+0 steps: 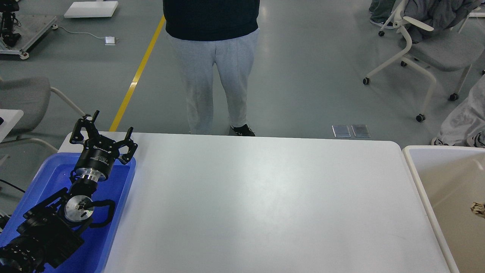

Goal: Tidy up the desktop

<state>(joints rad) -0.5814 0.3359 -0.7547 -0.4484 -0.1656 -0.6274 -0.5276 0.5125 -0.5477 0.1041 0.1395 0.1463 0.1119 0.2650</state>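
The desktop (265, 197) is a large white tabletop with rounded corners, filling the middle of the head view; nothing lies on its surface. My left gripper (110, 122) is open and empty, its fingers (129, 135) spread, held above the far end of the blue plastic tray (121, 189) at the desktop's left edge. My right arm and gripper are out of view.
A beige white-rimmed bin (416, 178) stands at the right edge with a small brownish crumpled object (478, 209) inside. A person in grey trousers (212, 76) stands at the far table edge. Office chairs (424, 49) stand on the floor behind.
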